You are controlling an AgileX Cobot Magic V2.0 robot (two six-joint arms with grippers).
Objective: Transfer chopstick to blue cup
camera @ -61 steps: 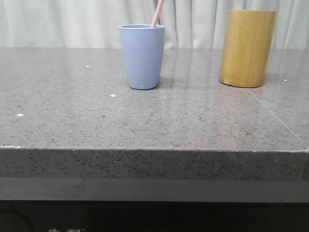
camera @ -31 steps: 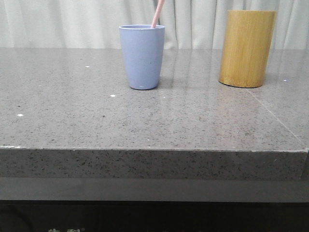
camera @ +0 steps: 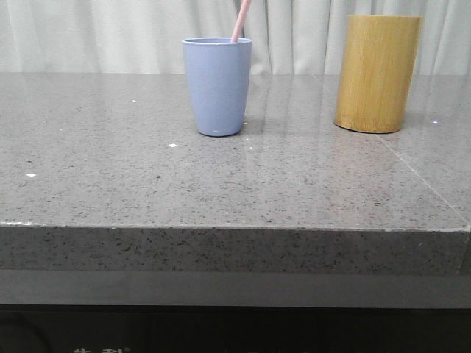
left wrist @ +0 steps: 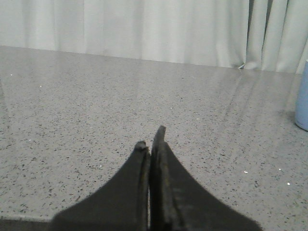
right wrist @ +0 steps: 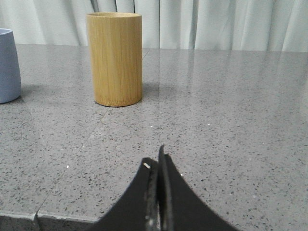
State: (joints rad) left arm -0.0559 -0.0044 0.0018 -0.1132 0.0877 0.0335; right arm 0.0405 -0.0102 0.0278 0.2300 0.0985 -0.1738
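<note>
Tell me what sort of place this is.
Probably a staged test bench, not a real kitchen: a speckled grey stone counter before pale curtains, with a blue cup holding a chopstick and a bamboo-look cylinder.

Blue cup (camera: 216, 87): matte light blue-lavender. Chopstick (camera: 241, 20): pale pink. Bamboo cylinder (camera: 376, 73): yellow-brown, vertical grain. Surface (camera: 235, 176): grey, dark-speckled with white flecks. Curtain (camera: 110, 35): off-white.

Right gripper (right wrist: 158, 166) fingers pressed together; bamboo cylinder (right wrist: 115, 58) beside blue cup (right wrist: 8, 65).
</note>
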